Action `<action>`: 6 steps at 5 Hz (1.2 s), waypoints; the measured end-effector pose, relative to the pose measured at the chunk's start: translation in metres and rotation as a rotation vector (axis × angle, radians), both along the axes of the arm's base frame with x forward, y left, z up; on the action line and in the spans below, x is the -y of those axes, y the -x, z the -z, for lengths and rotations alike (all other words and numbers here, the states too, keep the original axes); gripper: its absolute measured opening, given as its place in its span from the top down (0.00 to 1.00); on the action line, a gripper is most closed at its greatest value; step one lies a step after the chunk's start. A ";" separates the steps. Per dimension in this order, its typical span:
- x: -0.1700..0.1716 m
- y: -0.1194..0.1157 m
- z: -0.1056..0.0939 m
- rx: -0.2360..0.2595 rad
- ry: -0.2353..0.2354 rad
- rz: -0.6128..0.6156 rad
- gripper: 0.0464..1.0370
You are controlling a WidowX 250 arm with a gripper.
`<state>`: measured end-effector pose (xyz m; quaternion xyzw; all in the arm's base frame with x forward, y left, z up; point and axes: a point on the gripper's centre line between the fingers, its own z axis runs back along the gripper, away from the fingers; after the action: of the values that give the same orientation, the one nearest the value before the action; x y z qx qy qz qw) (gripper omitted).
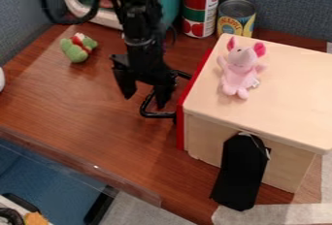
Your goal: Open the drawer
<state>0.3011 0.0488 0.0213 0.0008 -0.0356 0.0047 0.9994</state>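
black robot arm: comes in from the top edge, between eleven and twelve o'clock, and hangs down over the table.
gripper [144, 99]: just off the middle of the view, toward nine o'clock, pointing down, its two fingers apart with a gap between them; the finger on the three o'clock side overlaps the loop of the handle, but i cannot tell whether they touch.
handle [157, 115]: a black loop near the middle, standing out from the drawer front toward nine o'clock.
drawer front [187, 105]: red, upright, on the nine o'clock side of the wooden box, close against it.
wooden box [291, 93]: pale, flat-topped, at three o'clock on the table.
pink toy [239, 72]: a soft animal with big ears, lying on top of the box at two o'clock.
black cloth pouch [240, 173]: at five o'clock, against the near side of the box, its lower end slanting toward seven.
cans: a red and green one [200, 9] just past twelve o'clock, and a yellow and blue one [236, 18] beside it at one.
green toy [77, 48]: on the table at ten o'clock.
table [71, 100]: reddish-brown wood, under it all.
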 end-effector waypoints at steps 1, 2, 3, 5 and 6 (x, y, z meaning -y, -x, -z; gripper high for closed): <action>-0.009 -0.003 0.010 -0.037 -0.005 -0.030 0.37; -0.021 -0.004 0.007 -0.041 -0.029 -0.053 0.67; -0.048 0.002 0.006 -0.045 -0.049 -0.105 0.87; -0.090 0.006 -0.001 -0.036 -0.086 -0.179 0.91; -0.098 0.005 -0.001 -0.046 -0.078 -0.195 0.91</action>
<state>0.2958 0.1468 0.0221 0.0435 -0.0125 0.1006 0.9939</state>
